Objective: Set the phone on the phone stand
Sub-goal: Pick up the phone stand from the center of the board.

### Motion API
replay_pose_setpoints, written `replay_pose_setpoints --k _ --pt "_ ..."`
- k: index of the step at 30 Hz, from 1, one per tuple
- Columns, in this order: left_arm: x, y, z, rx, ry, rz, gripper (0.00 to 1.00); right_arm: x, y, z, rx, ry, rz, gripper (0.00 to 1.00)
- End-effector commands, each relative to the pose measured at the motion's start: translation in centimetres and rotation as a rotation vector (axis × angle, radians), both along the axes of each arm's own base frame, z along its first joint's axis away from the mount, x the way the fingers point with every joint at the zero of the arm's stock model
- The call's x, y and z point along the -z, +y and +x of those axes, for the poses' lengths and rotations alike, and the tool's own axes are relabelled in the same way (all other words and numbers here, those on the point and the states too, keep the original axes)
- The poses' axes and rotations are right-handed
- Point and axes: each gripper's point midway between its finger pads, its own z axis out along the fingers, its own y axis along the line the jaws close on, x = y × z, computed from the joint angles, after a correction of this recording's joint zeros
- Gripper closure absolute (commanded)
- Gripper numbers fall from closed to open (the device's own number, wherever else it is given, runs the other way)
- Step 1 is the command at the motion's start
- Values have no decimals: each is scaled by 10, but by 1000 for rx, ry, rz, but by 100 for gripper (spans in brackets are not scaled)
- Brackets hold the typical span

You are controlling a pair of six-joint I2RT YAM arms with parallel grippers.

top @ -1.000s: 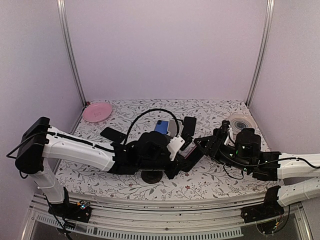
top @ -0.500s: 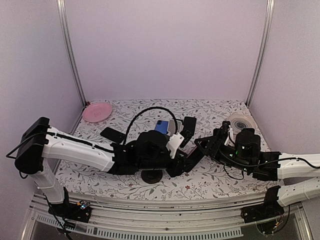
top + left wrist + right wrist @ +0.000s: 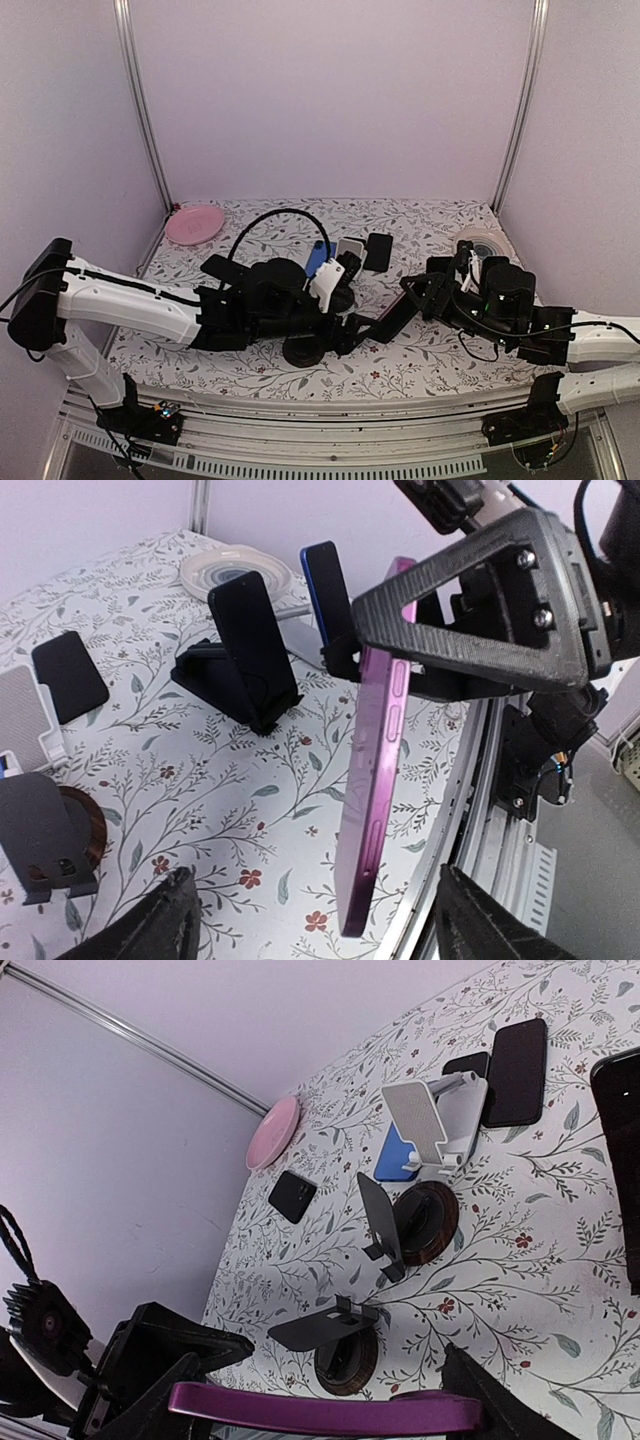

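The purple phone (image 3: pixel 330 1412) hangs edge-on above the table, gripped across its width by my right gripper (image 3: pixel 320 1415), which is shut on it. In the left wrist view the phone (image 3: pixel 375 780) stands upright with the right gripper's triangular finger (image 3: pixel 470 600) pressed against it. My left gripper (image 3: pixel 325 925) is open, both fingers well clear of the phone's sides. Just beyond the phone sits a black phone stand on a round wooden base (image 3: pixel 345 1325). From above, the phone (image 3: pixel 385 320) lies between the two grippers.
A second black stand (image 3: pixel 385 1225), a white stand (image 3: pixel 430 1125) over a blue phone (image 3: pixel 395 1165), and black phones (image 3: pixel 515 1060) (image 3: pixel 292 1196) lie further back. Pink plate (image 3: pixel 195 222) sits back left, a pale round plate back right. The table's front rail (image 3: pixel 480 780) is close.
My left gripper has opened and let go of the phone, and the left arm has drawn back to the left. The right gripper keeps hold of the phone.
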Motion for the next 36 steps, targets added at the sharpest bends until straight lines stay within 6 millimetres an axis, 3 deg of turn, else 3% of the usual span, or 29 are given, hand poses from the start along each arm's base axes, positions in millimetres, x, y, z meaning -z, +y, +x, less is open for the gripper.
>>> replay_pose_setpoints --k 1,9,14,19,27,36 --pt "-14 21 14 -72 3 -40 15 -10 -7 -2 10 -37 5 95" --pt "-6 77 32 -261 45 0 7 -14 -16 -6 14 -55 -7 95" --pt "18 116 38 -383 112 52 4 -15 -21 -7 21 -61 -11 95" --pt "44 137 35 -465 199 74 4 -15 -23 -9 22 -64 -7 95" --pt "67 131 29 -524 242 102 3 -15 -23 -8 23 -64 -13 95" --pt "89 125 40 -603 214 168 3 -16 -22 -8 21 -65 -14 95"
